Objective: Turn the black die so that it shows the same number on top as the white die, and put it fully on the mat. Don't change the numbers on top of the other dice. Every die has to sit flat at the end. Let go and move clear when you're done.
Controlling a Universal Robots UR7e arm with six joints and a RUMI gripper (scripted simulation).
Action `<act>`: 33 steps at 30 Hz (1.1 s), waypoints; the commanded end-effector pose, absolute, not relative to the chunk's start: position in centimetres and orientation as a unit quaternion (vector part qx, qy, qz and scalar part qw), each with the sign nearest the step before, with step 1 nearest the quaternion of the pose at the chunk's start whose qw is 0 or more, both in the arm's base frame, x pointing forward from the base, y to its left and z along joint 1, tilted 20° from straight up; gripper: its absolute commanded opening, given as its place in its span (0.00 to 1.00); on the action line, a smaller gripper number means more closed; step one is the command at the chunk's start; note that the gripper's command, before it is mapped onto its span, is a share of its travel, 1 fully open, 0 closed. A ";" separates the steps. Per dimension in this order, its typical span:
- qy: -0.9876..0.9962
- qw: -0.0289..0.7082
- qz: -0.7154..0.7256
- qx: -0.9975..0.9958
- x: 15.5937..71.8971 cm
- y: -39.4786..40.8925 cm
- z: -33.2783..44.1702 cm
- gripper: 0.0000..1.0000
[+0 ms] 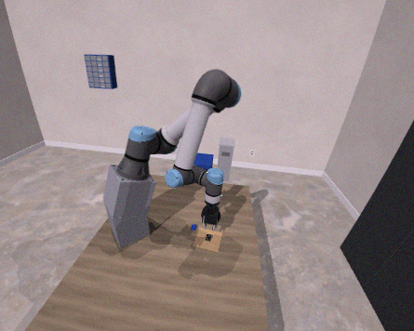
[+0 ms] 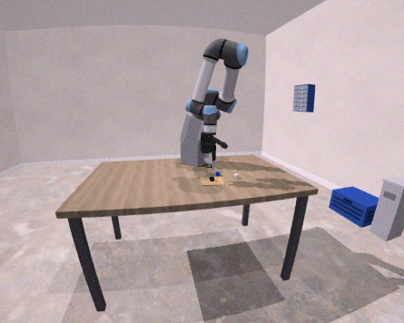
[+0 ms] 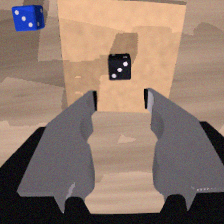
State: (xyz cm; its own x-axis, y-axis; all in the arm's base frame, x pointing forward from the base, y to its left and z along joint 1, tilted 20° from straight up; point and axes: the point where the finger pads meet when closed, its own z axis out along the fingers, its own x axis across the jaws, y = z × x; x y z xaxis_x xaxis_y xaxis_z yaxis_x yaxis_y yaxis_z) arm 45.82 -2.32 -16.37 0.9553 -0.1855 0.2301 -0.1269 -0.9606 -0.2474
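Black die [image 3: 120, 66] sits flat on the tan mat [image 3: 80, 60], three pips up — gripper [image 3: 120, 100] hovers above it, fingers partly parted, holding nothing. Whether that matches the white die [image 2: 236, 175] can't be read — too small.

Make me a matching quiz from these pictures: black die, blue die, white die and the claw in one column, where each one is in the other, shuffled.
Things:
1. black die
2. blue die
3. white die
4. claw

Places:
A. on the bare table, left of the mat in the wrist view
B. above the mat, holding nothing
C. on the mat
D. on the table, right of the mat in the exterior view

Pairs: 1-C, 2-A, 3-D, 4-B
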 end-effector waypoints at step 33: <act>0.095 -0.014 -0.115 -0.989 45.9 -2.1 -16.2 0.24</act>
State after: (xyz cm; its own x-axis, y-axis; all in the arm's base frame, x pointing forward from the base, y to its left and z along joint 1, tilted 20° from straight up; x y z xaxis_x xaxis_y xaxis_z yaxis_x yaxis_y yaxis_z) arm 45.83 -2.10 -16.25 0.9555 -0.1852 0.2296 -0.1910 -0.9816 0.0030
